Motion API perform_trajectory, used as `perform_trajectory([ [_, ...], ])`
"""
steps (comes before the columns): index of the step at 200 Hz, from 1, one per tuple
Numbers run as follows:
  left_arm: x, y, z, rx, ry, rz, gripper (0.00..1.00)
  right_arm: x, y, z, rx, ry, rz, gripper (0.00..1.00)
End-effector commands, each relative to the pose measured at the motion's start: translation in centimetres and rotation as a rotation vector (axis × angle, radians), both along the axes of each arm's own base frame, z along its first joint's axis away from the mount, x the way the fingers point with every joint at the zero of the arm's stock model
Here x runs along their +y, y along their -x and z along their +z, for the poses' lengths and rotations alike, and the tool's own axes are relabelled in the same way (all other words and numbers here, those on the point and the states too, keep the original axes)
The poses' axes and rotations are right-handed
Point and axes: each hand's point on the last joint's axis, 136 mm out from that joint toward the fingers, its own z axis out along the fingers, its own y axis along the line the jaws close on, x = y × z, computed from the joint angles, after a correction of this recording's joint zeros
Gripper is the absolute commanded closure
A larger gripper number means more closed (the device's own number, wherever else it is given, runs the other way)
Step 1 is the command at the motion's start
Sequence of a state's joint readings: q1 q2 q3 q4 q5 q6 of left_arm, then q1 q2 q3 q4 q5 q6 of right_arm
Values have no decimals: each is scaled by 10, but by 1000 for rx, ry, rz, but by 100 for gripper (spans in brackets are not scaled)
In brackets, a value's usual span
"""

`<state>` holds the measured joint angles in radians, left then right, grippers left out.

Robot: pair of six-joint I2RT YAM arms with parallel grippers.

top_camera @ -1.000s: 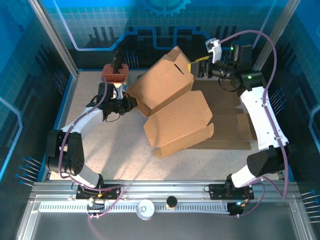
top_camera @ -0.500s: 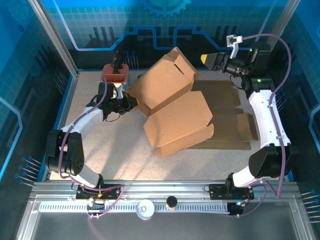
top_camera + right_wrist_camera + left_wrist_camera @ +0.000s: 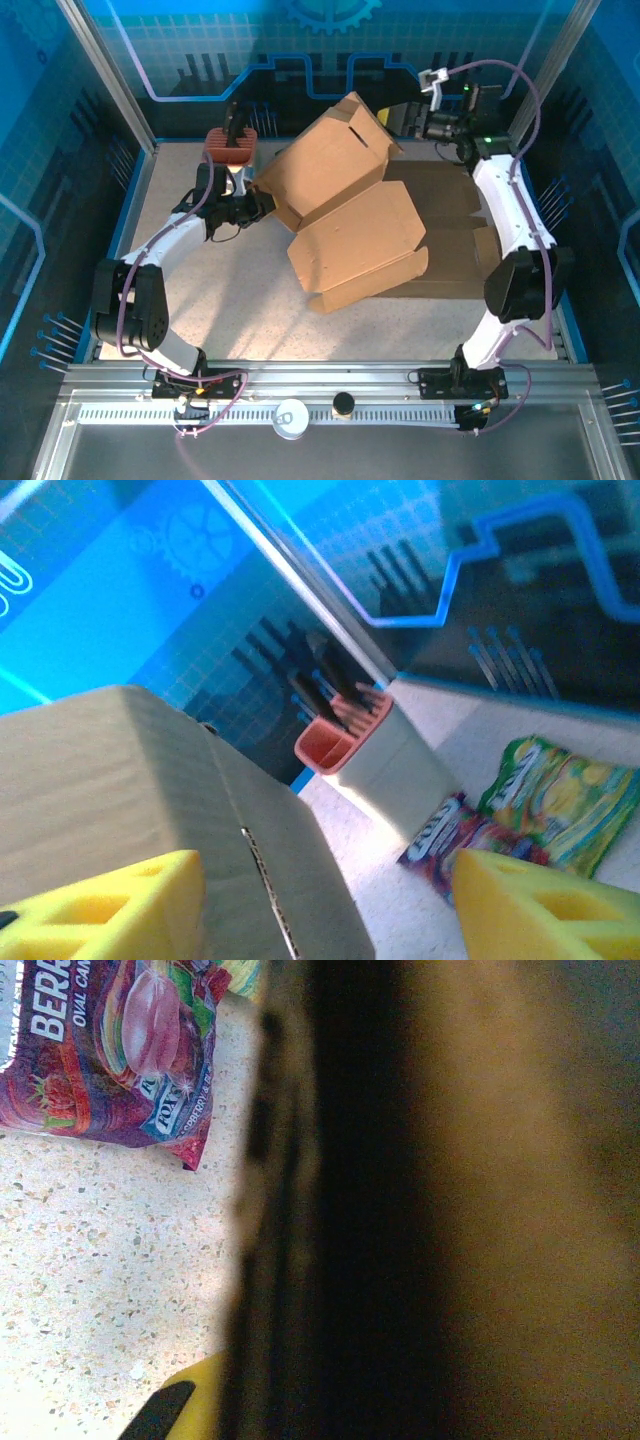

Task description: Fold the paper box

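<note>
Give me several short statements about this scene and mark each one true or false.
1. The left gripper is shut on the left edge of the cardboard box. True.
2. The right gripper is shut. False: its yellow fingers stand apart.
3. The cardboard box lies completely flat. False: it is partly raised, with its panels tilted up.
4. An orange holder stands at the far left of the table. True.
5. A berry candy bag lies on the table. True.
</note>
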<state>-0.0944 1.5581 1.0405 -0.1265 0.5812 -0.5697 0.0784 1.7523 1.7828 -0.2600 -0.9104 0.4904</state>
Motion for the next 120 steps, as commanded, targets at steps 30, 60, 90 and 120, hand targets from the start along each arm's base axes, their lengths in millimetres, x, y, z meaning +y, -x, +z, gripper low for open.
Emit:
perform_trajectory([
  [30,-8,-6,17,-52,27,-47,100,21,24,3,-40,36,98,36],
  [60,-8,-6,17,-53,27,-47,100,19,31,4,-78,83,54,36],
  [90,-8,-7,16,-50,29,-44,100,16,42,16,-136,114,5,34],
  [120,-9,-6,16,-49,30,-46,100,16,60,37,-192,95,10,33],
])
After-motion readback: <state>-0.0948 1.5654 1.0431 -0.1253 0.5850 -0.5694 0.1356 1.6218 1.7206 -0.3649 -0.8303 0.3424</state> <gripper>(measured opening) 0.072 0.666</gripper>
